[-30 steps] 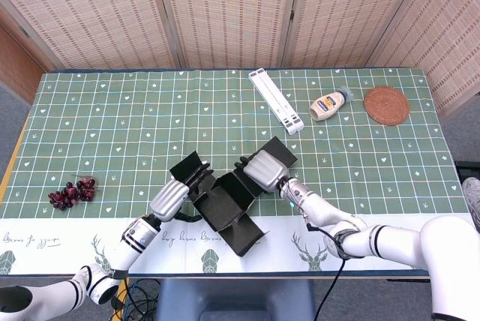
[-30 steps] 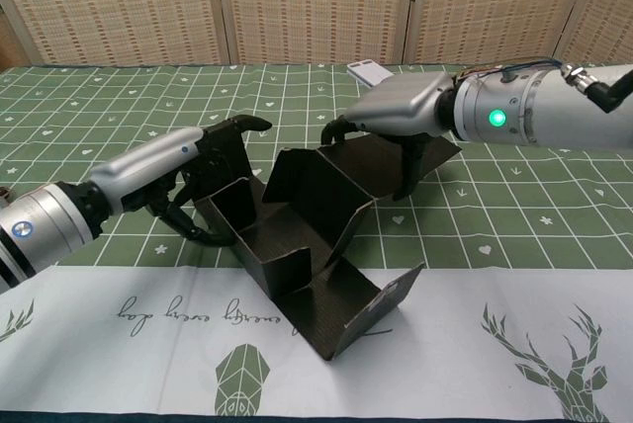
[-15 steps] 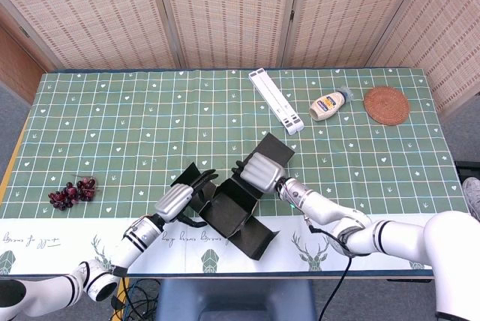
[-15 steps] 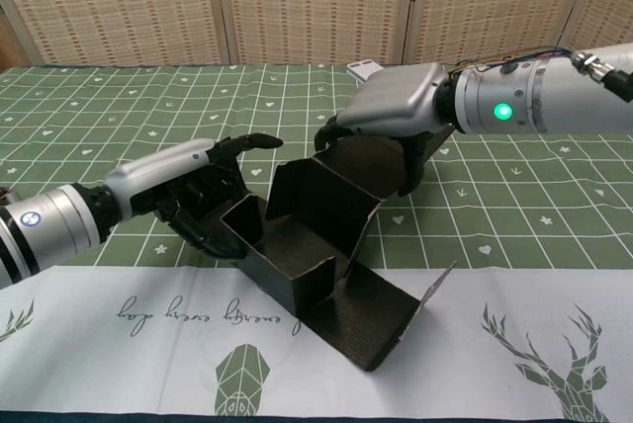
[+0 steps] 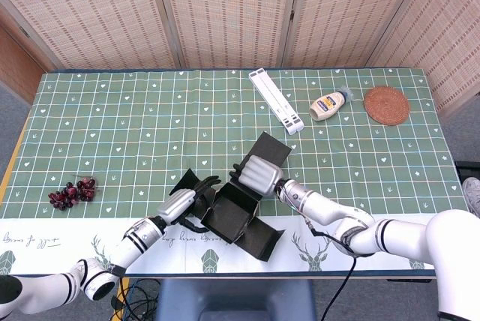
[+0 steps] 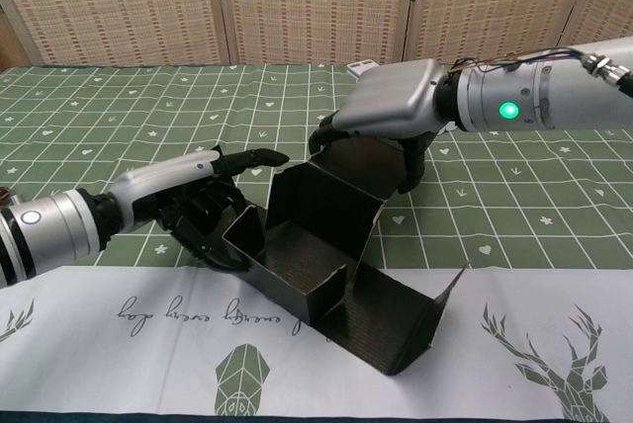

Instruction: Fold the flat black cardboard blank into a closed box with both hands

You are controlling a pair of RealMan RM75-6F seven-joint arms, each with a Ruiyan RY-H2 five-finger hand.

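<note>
Black cardboard box, half-folded and empty, held by both hands.

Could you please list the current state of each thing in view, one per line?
Black cardboard box: partly folded, top open, near flap lying out on the table.
Left hand: fingers curled against the box's left wall.
Right hand: fingers draped over the raised rear flap.
Squeeze bottle: lying on its side, capped.
Grapes: untouched, left edge.
</note>
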